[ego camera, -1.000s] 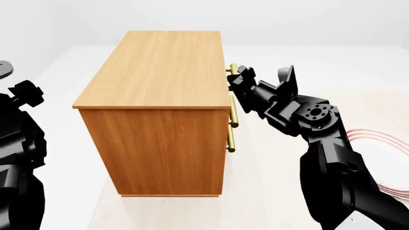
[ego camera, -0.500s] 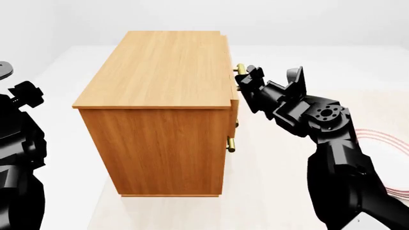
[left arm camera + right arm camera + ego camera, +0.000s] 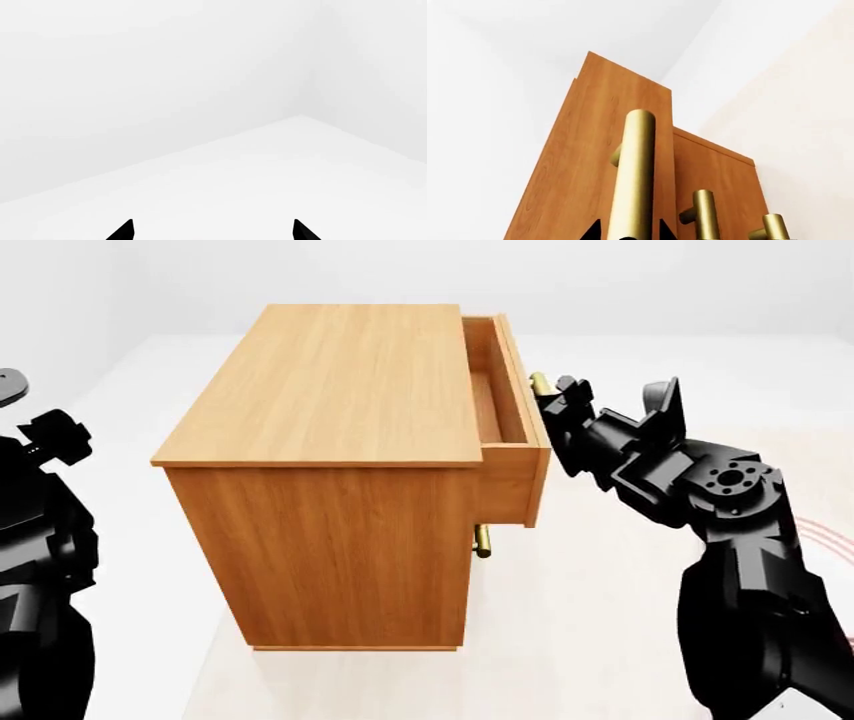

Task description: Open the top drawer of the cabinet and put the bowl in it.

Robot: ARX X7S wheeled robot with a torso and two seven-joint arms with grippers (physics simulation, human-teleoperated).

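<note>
Head view: I see the cabinet [image 3: 334, 460] with its top drawer [image 3: 507, 420] pulled partway out toward my right arm; what shows of the inside looks empty. My right gripper [image 3: 550, 405] is at the drawer's brass handle [image 3: 538, 385], jaws hidden. One lower handle [image 3: 485, 540] shows beneath. My left arm [image 3: 40, 540] sits at the frame edge, apart from the cabinet.

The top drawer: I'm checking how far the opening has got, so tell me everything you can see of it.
The top drawer is an orange-brown wood-grain box, wide and shallow, slid partway out of the cabinet toward the robot's right. What shows of its inside looks empty. Its flat front panel carries a brass bar handle on posts. The right hand is closed around that bar; in the right wrist view its dark fingertips sit either side of it. The two lower drawers appear shut.
</note>
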